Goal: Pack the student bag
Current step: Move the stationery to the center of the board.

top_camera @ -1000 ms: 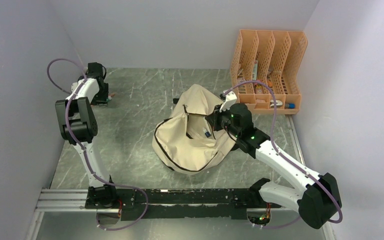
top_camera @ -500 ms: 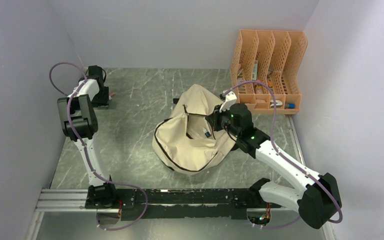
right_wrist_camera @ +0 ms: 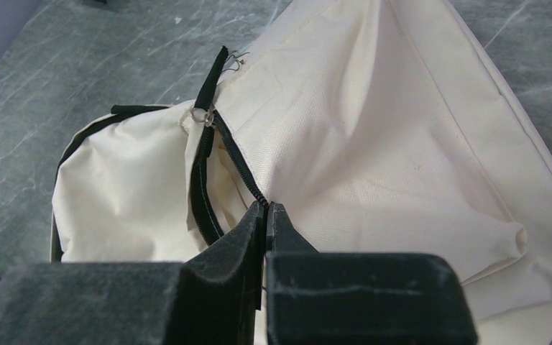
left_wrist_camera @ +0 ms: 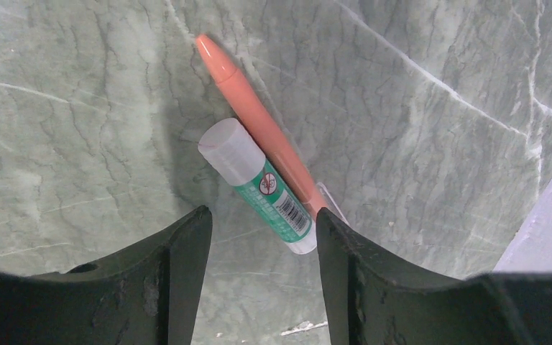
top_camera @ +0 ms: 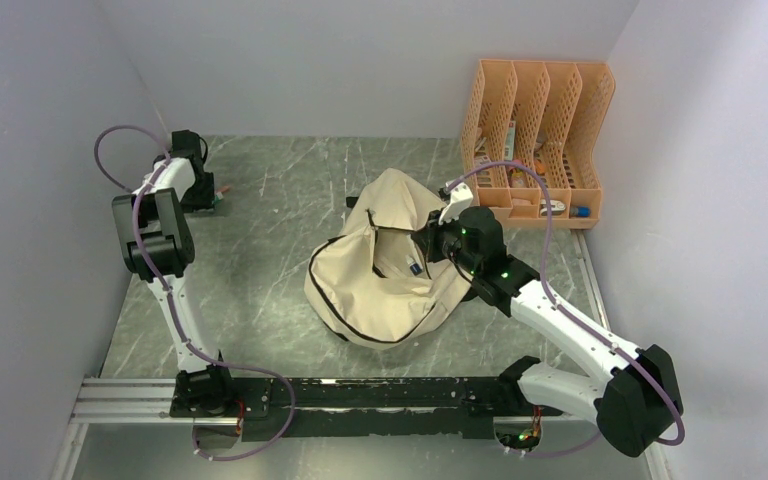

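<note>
Student bag (top_camera: 385, 275) lies central on the bench (top_camera: 260, 230); right tool (right_wrist_camera: 266, 215) is pinched tight on its zipper edge; left tool (left_wrist_camera: 262, 215), far left, hangs spread, gripping nothing, over a glue stick (left_wrist_camera: 257, 183) and orange pen (left_wrist_camera: 248, 108).

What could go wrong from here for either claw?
The glue stick and orange pen lie touching, so the open left claw may catch both or nudge one away. The right claw pinches only the zipper edge of the student bag; the soft fabric could slip and the opening sag shut.
</note>
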{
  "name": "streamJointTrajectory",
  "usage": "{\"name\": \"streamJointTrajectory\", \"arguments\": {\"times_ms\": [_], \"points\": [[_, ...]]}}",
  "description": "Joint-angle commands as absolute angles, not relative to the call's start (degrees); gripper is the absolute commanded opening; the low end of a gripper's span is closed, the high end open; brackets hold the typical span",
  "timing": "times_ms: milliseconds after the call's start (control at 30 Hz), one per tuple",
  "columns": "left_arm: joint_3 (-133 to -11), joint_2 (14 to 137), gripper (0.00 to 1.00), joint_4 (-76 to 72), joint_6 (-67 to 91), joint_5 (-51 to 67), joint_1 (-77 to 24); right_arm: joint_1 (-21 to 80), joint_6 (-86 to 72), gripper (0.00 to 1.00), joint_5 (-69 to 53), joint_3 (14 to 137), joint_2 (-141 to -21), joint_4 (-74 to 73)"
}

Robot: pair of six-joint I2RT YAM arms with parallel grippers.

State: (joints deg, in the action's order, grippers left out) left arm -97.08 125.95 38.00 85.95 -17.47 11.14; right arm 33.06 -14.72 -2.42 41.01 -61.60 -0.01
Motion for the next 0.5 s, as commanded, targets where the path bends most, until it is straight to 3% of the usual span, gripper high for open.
{"name": "streamJointTrajectory", "arguments": {"times_ms": [0,467], "points": [[-98.1,127.9,0.59,37.6,86.6,-16.5,12.0,32.8,-14.2,0.0,-1.8,41.0,-61.1,0.2],[-93.5,125.6,0.42,36.4,86.5,-14.6,12.0,32.8,-14.3,0.0,-1.6,40.8,-61.2,0.3]]}}
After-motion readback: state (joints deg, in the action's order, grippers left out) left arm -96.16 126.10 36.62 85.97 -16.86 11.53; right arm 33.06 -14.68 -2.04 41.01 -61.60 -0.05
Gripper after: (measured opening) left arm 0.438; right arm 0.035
